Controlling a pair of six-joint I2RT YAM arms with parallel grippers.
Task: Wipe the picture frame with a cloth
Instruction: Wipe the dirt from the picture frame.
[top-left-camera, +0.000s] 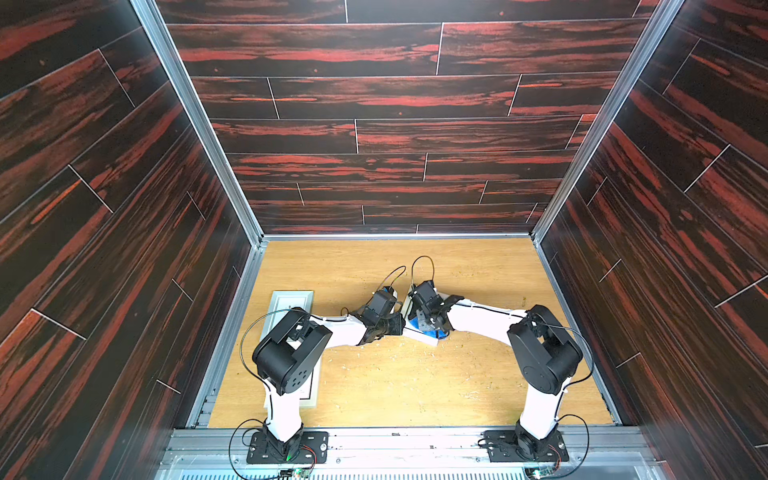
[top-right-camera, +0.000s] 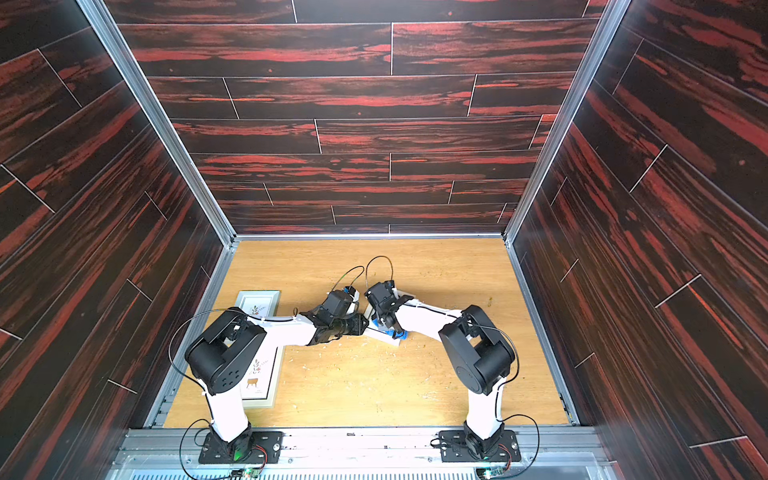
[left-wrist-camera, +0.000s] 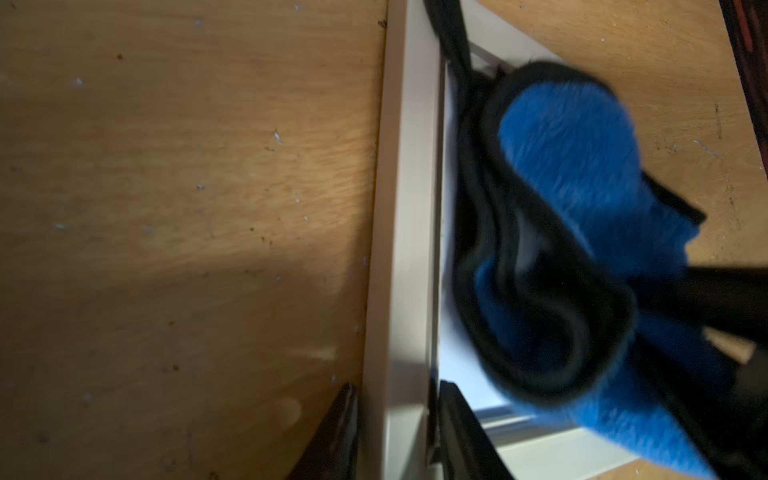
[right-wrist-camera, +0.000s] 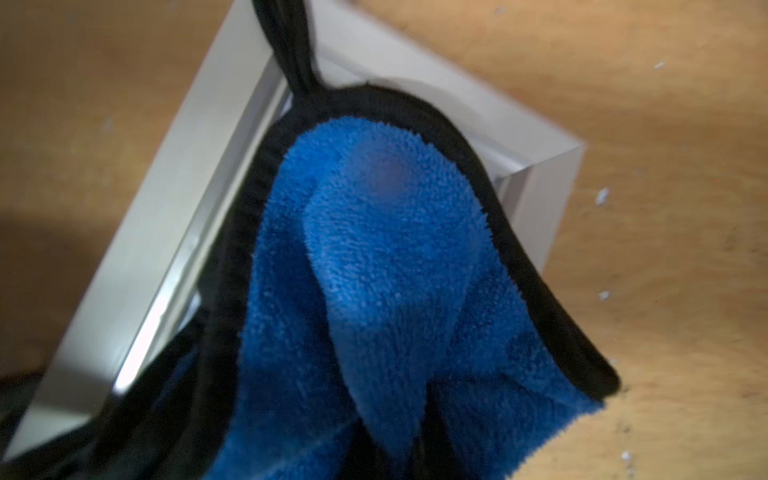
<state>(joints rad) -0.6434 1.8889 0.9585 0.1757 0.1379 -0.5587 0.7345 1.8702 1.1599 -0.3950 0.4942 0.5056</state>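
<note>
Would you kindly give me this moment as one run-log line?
phase: wiping | left gripper: part open, astride picture frame rail | right gripper: shut on cloth | cloth: bunched, over frame corner

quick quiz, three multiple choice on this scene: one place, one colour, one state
1. Where is the cloth?
A) bunched over the small white picture frame
B) lying flat, away from any frame
C) lifted high, touching nothing

2. The cloth's colour?
A) red
B) blue with black edging
C) plain white

3. The right gripper is:
A) open and empty
B) shut on the cloth
C) shut on the frame

Key:
1A, the right wrist view shows it over the frame's corner.
2B, it has blue pile inside a black border.
3B, the cloth hangs bunched from it.
</note>
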